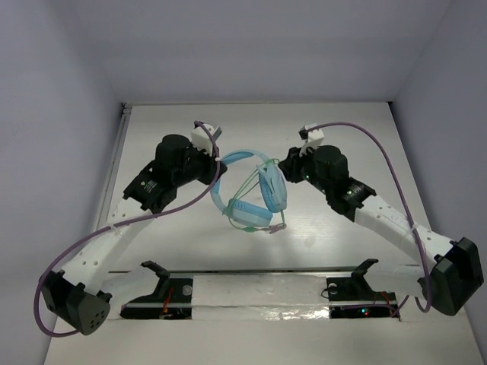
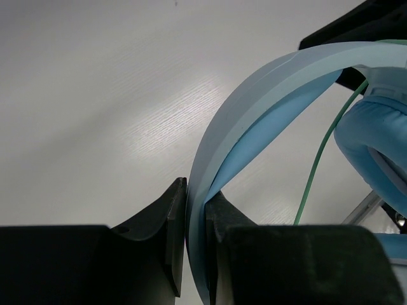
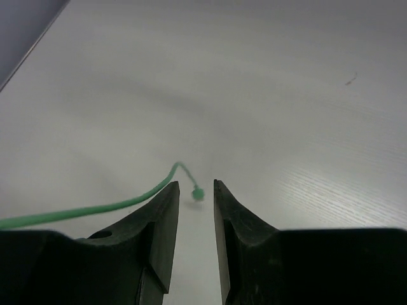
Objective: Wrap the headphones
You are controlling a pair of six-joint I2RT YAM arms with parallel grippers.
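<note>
The light blue headphones (image 1: 255, 194) are held up off the white table, earcups hanging at the right. My left gripper (image 1: 216, 169) is shut on the curved headband (image 2: 254, 101); in the left wrist view both fingers press its sides (image 2: 196, 213). An earcup (image 2: 375, 146) and the thin pale green cable (image 2: 316, 166) hang beyond. My right gripper (image 1: 284, 163) is open just right of the headphones. In the right wrist view its jaws (image 3: 196, 184) stand slightly apart, with the cable's free end (image 3: 198, 194) just ahead of the gap and the cable (image 3: 95, 210) trailing off left.
Two black stands (image 1: 161, 278) (image 1: 351, 278) sit at either end of a foil strip (image 1: 259, 300) along the near edge. Thick purple robot cables (image 1: 396, 175) (image 1: 91, 243) loop beside each arm. White walls close the table at the back and both sides.
</note>
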